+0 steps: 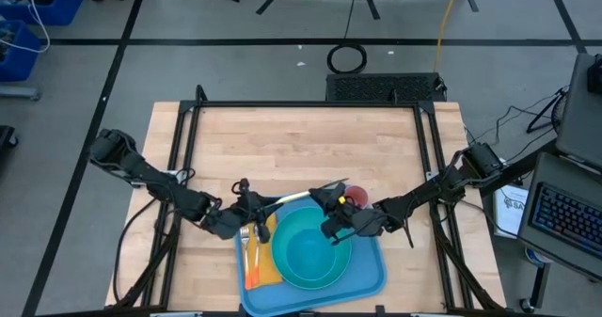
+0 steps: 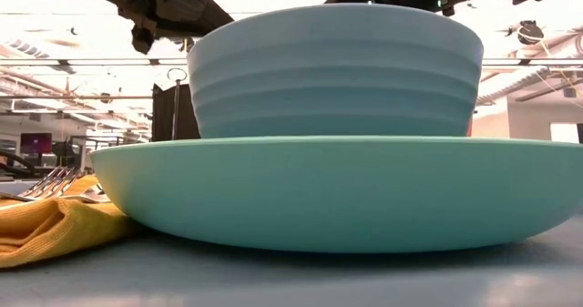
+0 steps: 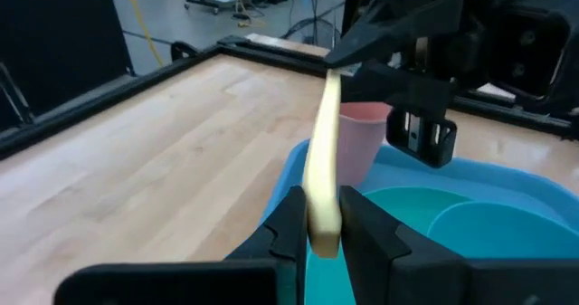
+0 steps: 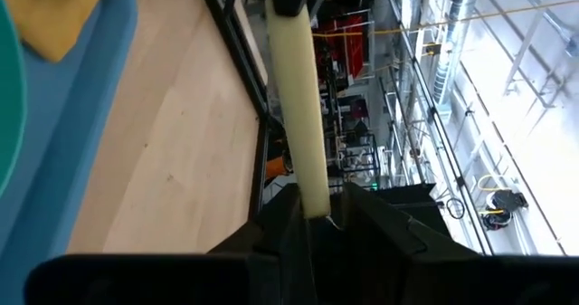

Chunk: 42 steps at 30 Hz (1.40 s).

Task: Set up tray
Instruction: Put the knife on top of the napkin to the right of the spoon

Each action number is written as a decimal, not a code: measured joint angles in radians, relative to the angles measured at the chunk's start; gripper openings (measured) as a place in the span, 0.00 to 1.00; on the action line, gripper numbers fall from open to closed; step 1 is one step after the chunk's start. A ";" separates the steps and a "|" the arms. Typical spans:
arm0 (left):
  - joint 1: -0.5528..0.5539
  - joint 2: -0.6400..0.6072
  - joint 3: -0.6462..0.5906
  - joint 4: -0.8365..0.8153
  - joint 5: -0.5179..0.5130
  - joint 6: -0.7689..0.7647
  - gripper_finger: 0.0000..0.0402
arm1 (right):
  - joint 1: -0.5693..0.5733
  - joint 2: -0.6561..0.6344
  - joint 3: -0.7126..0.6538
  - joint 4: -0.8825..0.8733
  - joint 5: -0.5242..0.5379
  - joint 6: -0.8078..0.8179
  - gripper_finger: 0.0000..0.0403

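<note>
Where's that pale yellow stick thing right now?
The pale stick is held in the air between the left claw and right claw, just above the far edge of the tray, beside the pink cup.

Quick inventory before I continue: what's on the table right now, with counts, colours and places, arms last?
tray: one, blue, at the table's near edge.
plate: one, teal, on the tray.
bowl: one, teal, on the plate.
napkin: one, yellow, on the tray left of the plate.
fork: one, metal, on the napkin.
cup: one, pink, by the tray's far right corner.
utensil: one, cream, held at both ends above the tray's far edge.
left gripper: shut on the utensil.
right gripper: at its other end.
</note>
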 joint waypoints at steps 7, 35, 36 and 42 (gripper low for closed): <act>-0.014 -0.018 0.000 0.000 -0.026 0.015 0.12 | 0.000 0.000 -0.001 0.047 0.013 0.007 0.20; -0.025 -0.017 -0.003 -0.007 -0.039 0.031 0.12 | 0.029 0.000 -0.003 0.158 0.026 0.146 0.68; -0.029 -0.017 -0.003 -0.009 -0.058 0.034 0.12 | 0.029 0.000 -0.003 0.158 0.025 0.146 0.70; -0.056 -0.017 -0.003 -0.005 -0.153 0.070 0.12 | 0.033 0.000 -0.003 0.154 0.023 0.153 0.79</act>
